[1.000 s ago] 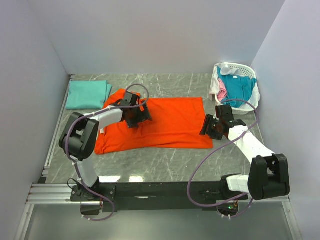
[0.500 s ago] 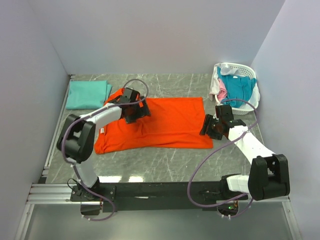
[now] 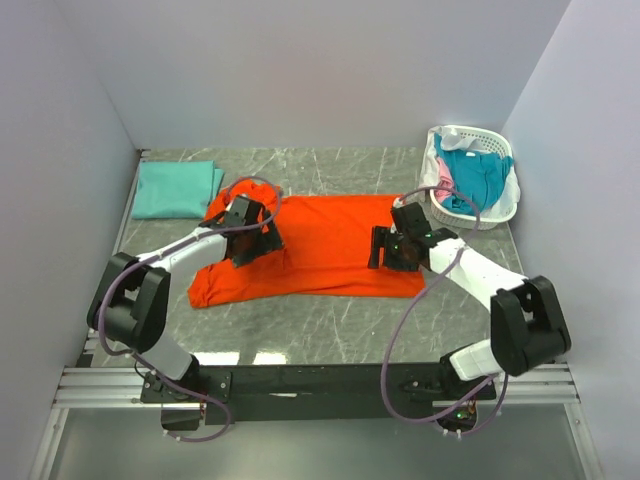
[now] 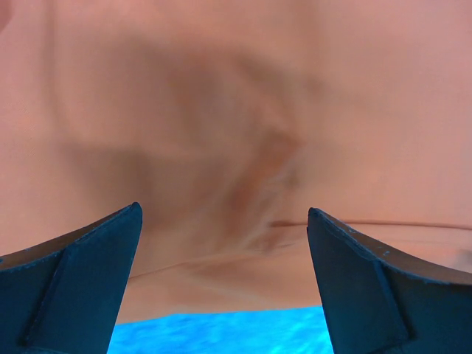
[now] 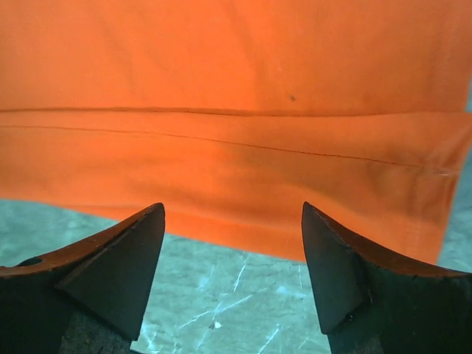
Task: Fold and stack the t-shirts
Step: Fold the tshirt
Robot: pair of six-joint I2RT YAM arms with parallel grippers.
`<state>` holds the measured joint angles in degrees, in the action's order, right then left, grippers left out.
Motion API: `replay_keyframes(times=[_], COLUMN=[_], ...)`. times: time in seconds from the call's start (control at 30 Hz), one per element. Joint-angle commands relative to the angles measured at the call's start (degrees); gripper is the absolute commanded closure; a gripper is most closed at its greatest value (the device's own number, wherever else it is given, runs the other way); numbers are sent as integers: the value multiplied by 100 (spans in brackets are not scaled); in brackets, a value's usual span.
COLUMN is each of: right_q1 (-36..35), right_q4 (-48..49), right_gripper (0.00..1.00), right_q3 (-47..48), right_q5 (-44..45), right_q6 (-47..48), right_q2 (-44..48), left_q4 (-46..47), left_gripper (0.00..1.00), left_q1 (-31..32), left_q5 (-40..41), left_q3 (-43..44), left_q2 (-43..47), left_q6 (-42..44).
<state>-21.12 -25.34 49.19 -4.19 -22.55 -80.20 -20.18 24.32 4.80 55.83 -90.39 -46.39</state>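
Top external view first, Ana: where does the orange t-shirt [image 3: 330,250] lie?

Spread out on the grey marble surface [image 3: 330,330], Ben, about mid-way between the two arms. Its left part is rumpled and its right part is flat.

And the other t-shirts?

A mint-green t-shirt [image 3: 175,188] sits folded at the far left corner, just beside the orange one's far left edge. The white basket [image 3: 503,212] at the far right holds a teal-blue t-shirt [image 3: 475,172], with a pink one [image 3: 443,186] and a white one [image 3: 430,172] bunched at its left side.

Where is the left claw [image 3: 262,240]?

Over the rumpled left part of the orange cloth. In the left wrist view its claw [image 4: 225,284] is spread wide, with the two fingers [image 4: 74,280] far apart. Creased fabric fills the space beyond them and nothing is pinched between them. A bright blue strip shows under the cloth's edge, but I cannot tell what it is.

And the right claw [image 3: 380,250]?

It is at the shirt's right end. The right wrist view shows that claw [image 5: 232,276] with a broad gap between its fingers [image 5: 110,273], gripping nothing. Beyond the tips the stitched hem runs straight across, with bare marble on the near side of it. The hem's corner is at the right of that picture.

Is either claw touching cloth?

I cannot tell from these views.
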Motion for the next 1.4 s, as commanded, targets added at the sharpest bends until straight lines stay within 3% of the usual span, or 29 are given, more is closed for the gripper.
replay_keyframes(times=[0.0,0.27,0.63,0.93,1.17,1.37], right_q1=[-111,-129,-129,-155,-164,-146], right_q4=[196,144,-278,-656,-841,-762], right_gripper=[19,17,16,16,15,15], right_q3=[65,-716,-1895,-2264,-1668,-693], right_q5=[383,410,287,-21,128,409], right_q6=[-145,-478,-1251,-1630,-1332,-998], right_q2=[-363,-339,1208,1885,2509,2186], left_q4=[190,234,393,-336,-750,-1101], left_gripper=[0,1,1,1,1,1], left_q1=[-85,-94,-41,144,152,4], left_q5=[-5,-146,-392,-296,30,811], left_q3=[-282,-915,-1953,-2586,-1867,-400], left_q2=[21,301,1066,2068,2465,1763], left_q6=[-186,-414,-897,-1416,-1224,-828])
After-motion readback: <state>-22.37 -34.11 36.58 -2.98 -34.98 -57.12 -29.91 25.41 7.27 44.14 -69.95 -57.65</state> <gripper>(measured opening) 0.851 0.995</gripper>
